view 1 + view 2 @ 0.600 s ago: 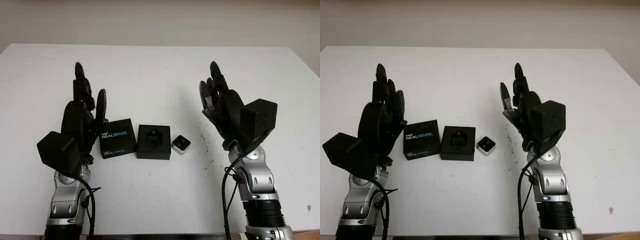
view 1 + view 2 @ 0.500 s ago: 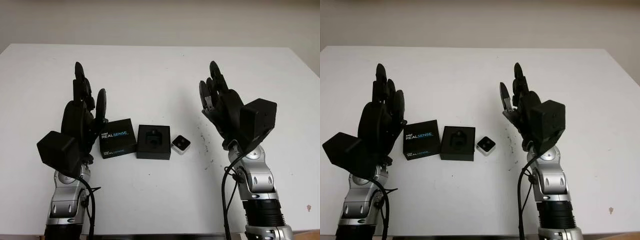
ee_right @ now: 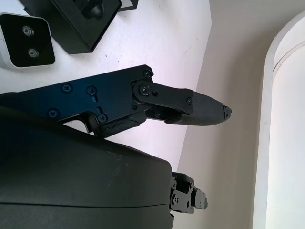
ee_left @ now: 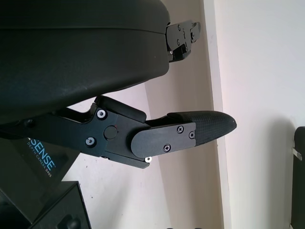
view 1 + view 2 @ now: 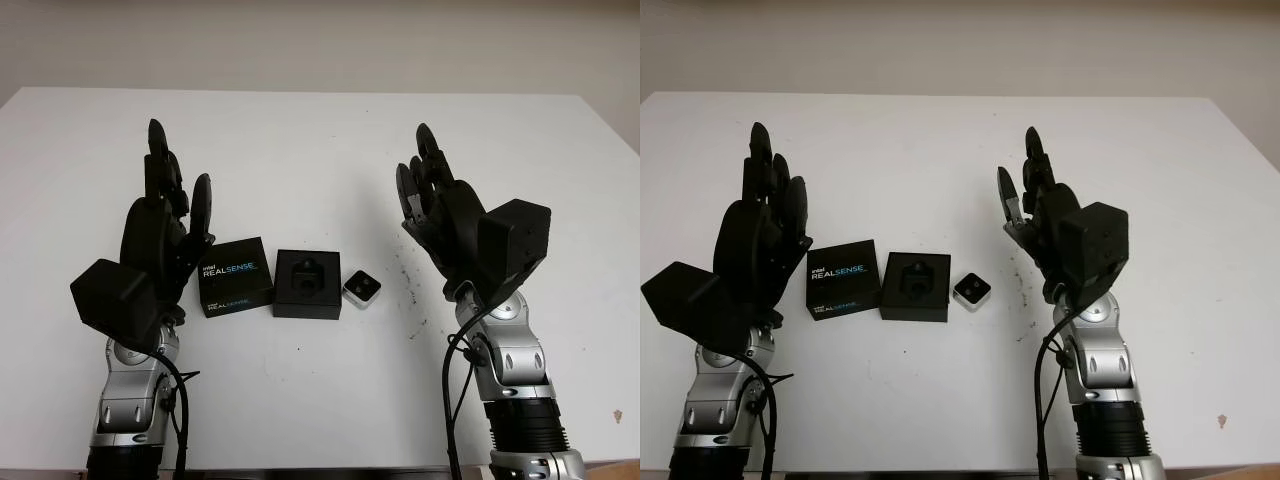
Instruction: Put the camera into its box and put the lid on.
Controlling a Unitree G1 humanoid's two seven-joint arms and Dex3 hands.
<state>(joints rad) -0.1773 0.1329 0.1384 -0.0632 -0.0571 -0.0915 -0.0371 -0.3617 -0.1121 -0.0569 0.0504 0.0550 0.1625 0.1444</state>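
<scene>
Centrally on the white table [image 5: 320, 400] lie three items in a row: the lid [image 5: 235, 276], printed REALSENSE, at 9 o'clock; the open black box [image 5: 308, 284] in the middle; and the small white camera [image 5: 362, 289] at 3 o'clock, touching or just beside the box's edge. The box's moulded insert is bare, so nothing has been packed yet.

The left hand [image 5: 165, 225] is raised above the table at 9 o'clock of the lid, open and holding nothing. The right hand [image 5: 440, 215] is raised at 3 o'clock of the camera, well apart from it, likewise open and holding nothing.

Judged from this layout, the step in hand is the approach to the camera. The right hand is the nearer one and should descend toward 9 o'clock, closing on the camera's two short sides rather than its lens face. Because the camera sits so close to the box, the inner finger needs room; a slight nudge toward 3 o'clock first may help. The camera is small and light, so a gentle pinch should suffice. It should then be lowered level into the recess. The left hand is well placed to take the lid afterwards.
</scene>
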